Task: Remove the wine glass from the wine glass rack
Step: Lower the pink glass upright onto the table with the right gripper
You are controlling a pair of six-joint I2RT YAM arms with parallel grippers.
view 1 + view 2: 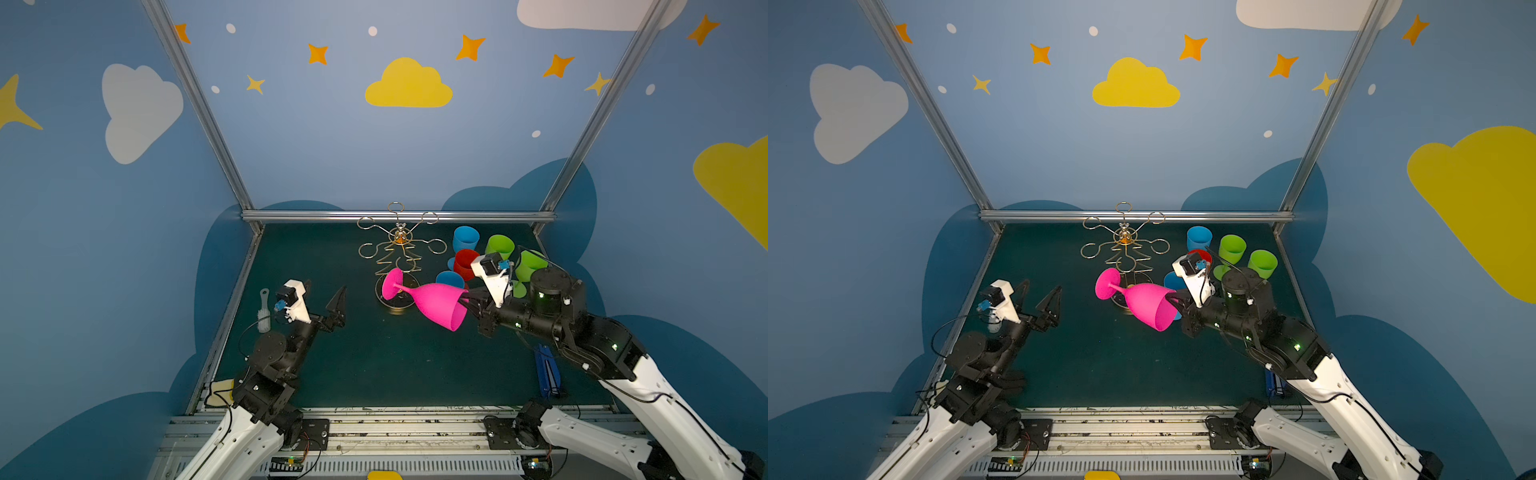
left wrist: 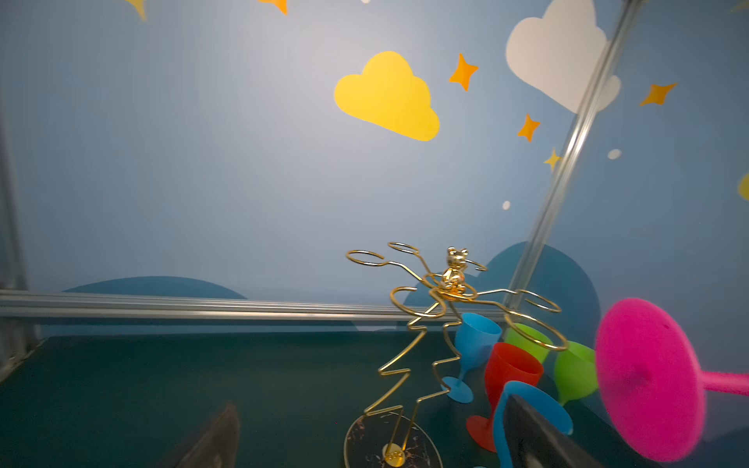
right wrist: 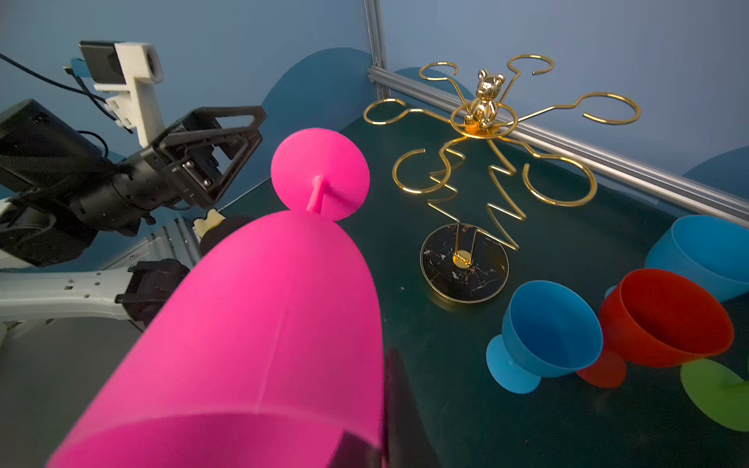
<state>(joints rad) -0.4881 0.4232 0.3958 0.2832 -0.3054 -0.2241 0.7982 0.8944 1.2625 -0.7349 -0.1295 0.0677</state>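
**A:** How far along was the job?

**B:** The pink wine glass (image 1: 432,301) was off the wine glass rack (image 1: 400,249). In the right wrist view all of the rack's gold loops stood empty. I'd judge the removal done, with at most a set-down left.

**A:** Where was the glass?

**B:** Near the centre in both top views. It was held sideways above the tabletop (image 1: 374,365), its foot pointing left toward the rack but apart from the wire.

**A:** And the grip?

**B:** The right end effector (image 1: 468,300) was clenched on the bowl's rim, one finger inside and one outside. The left end effector (image 1: 323,293), left of centre, was spread wide and held nothing, well apart from the glass. The blue, red and green glasses (image 1: 465,259) stood right of the rack.
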